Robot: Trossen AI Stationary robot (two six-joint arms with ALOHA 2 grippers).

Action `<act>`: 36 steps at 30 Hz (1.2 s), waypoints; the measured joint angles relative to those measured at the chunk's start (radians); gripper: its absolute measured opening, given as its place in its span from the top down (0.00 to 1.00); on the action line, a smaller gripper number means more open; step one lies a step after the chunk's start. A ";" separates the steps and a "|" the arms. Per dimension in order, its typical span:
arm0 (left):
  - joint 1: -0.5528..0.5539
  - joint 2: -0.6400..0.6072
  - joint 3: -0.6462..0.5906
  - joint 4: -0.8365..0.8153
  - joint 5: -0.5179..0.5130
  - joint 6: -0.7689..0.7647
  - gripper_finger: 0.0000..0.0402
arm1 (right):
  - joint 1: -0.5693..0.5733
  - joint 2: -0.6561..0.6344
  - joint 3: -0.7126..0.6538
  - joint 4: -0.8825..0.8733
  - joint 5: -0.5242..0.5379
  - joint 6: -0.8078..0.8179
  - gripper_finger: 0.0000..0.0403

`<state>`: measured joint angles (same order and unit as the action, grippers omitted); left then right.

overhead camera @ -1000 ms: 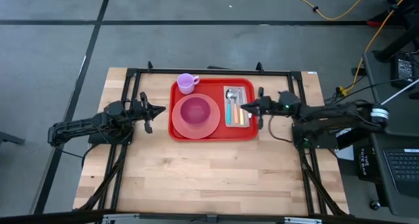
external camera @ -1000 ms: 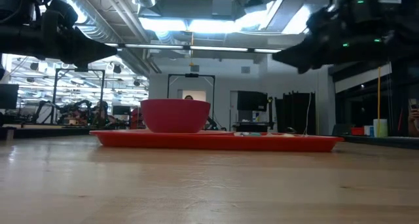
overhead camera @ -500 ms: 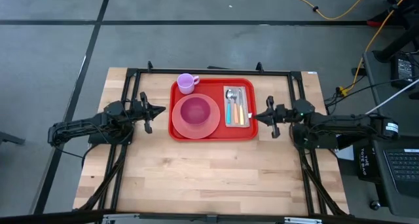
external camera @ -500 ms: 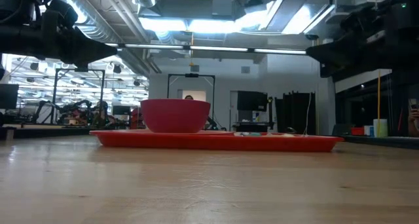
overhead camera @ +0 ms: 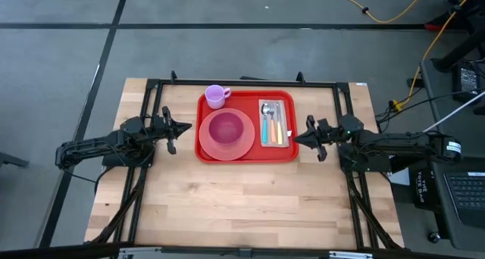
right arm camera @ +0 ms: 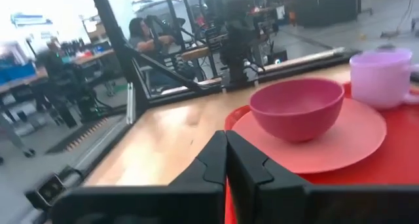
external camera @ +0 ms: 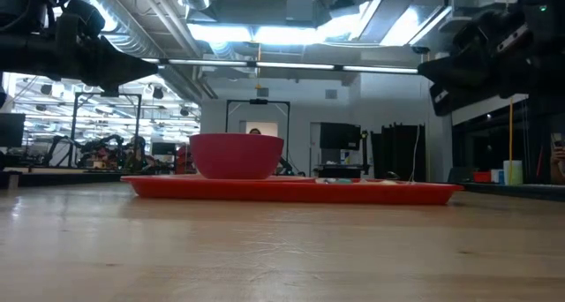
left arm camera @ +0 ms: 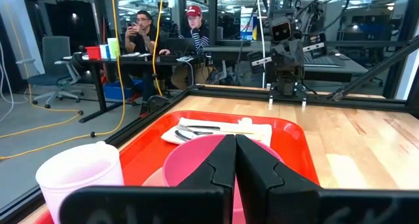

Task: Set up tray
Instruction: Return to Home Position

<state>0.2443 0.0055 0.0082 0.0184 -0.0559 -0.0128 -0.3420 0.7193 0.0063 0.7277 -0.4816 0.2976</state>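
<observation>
The red tray (overhead camera: 265,154) lies on the far middle of the wooden table. On it are a pink plate (overhead camera: 244,143) with a magenta bowl (overhead camera: 225,128), a lilac cup (overhead camera: 216,95) at the far left corner, and a pale napkin (overhead camera: 288,130) bearing cutlery on the right side. My left gripper (overhead camera: 187,126) is shut and level just off the tray's left edge, pointing at it (left arm camera: 234,142). My right gripper (overhead camera: 297,138) is shut and level just off the tray's right edge (right arm camera: 226,137). Neither touches anything.
Black frame rails (overhead camera: 242,82) run round the table's far and side edges. The wooden tabletop (overhead camera: 242,206) stretches from the tray to the near edge. Beyond the table, people sit at desks (left arm camera: 167,37), and cables lie on the floor (overhead camera: 394,17).
My right gripper has drawn back from above the napkin toward the table's right edge, sinking a little and rolling about its own line. It stays shut and now stands off the tray's rim. The tray and everything on it have kept still.
</observation>
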 joint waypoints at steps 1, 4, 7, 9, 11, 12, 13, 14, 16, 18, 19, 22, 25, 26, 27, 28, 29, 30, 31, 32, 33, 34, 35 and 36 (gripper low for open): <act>0.000 0.000 0.000 0.000 0.000 0.000 0.99 | 0.000 0.000 0.000 0.001 0.000 -0.029 0.98; 0.000 0.000 0.000 0.000 0.000 0.000 0.99 | 0.000 0.000 0.000 -0.004 0.000 -0.103 0.96; 0.000 0.000 0.000 0.000 0.000 0.000 0.99 | 0.018 0.000 0.000 -0.012 0.020 -0.113 0.95; 0.000 0.000 0.000 0.000 0.000 0.000 0.99 | 0.046 0.000 0.000 -0.016 0.053 -0.098 0.95; 0.000 0.000 0.000 0.000 0.000 0.000 0.99 | 0.101 -0.002 0.000 -0.031 0.090 -0.109 0.95; 0.000 0.000 0.000 0.000 0.000 0.000 0.99 | 0.136 -0.012 0.000 -0.044 0.108 -0.124 0.95; 0.000 0.000 0.000 0.000 0.000 0.000 0.99 | 0.174 -0.030 0.000 -0.064 0.130 -0.138 0.95; 0.000 0.000 0.000 0.000 0.000 0.000 0.99 | 0.213 -0.057 0.000 -0.090 0.147 -0.146 0.95; 0.000 0.000 0.000 0.000 0.000 0.000 0.99 | 0.280 -0.119 0.000 -0.154 0.175 -0.154 0.95; 0.000 0.000 0.000 0.000 0.000 0.000 0.99 | 0.327 -0.187 0.000 -0.209 0.198 -0.154 0.95; 0.000 0.000 0.000 0.000 0.000 0.000 0.99 | 0.342 -0.219 0.000 -0.233 0.209 -0.153 0.95; 0.000 0.000 0.000 0.000 0.000 0.000 0.99 | 0.366 -0.314 0.000 -0.298 0.218 -0.161 0.95; 0.000 0.000 0.000 0.000 0.000 0.000 0.99 | 0.375 -0.413 0.000 -0.389 0.220 -0.188 0.95; 0.000 0.000 0.000 0.000 0.000 0.000 0.99 | 0.375 -0.447 0.000 -0.424 0.224 -0.196 0.95; 0.000 0.000 0.000 0.000 0.000 0.000 0.99 | 0.375 -0.477 0.000 -0.461 0.226 -0.202 0.95; 0.000 0.000 0.000 0.000 0.000 0.000 0.99 | 0.375 -0.505 0.000 -0.494 0.227 -0.212 0.95; 0.000 0.000 0.000 0.000 0.000 0.000 0.99 | 0.375 -0.531 0.000 -0.528 0.230 -0.224 0.95; 0.000 0.000 0.000 0.000 0.000 0.000 0.99 | 0.376 -0.555 0.000 -0.556 0.237 -0.225 0.95; 0.000 0.000 0.000 0.000 0.000 0.000 0.99 | 0.379 -0.578 0.000 -0.583 0.258 -0.217 0.95; 0.000 0.000 0.000 0.000 0.000 0.000 0.99 | 0.382 -0.596 0.000 -0.601 0.287 -0.195 0.95; 0.000 0.000 0.000 0.000 0.000 0.000 0.99 | 0.388 -0.614 0.000 -0.623 0.326 -0.173 0.95; 0.000 0.000 0.000 0.000 0.000 0.000 0.99 | 0.395 -0.628 0.000 -0.645 0.364 -0.160 0.95; 0.000 0.000 0.000 0.000 0.000 0.000 0.99 | 0.404 -0.642 0.000 -0.663 0.400 -0.151 0.95; 0.000 0.000 0.000 0.000 0.000 0.000 0.99 | 0.415 -0.656 0.000 -0.674 0.427 -0.147 0.95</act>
<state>0.2443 0.0055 0.0082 0.0181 -0.0555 -0.0128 0.0725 0.0631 0.0067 0.0539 -0.0549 0.1504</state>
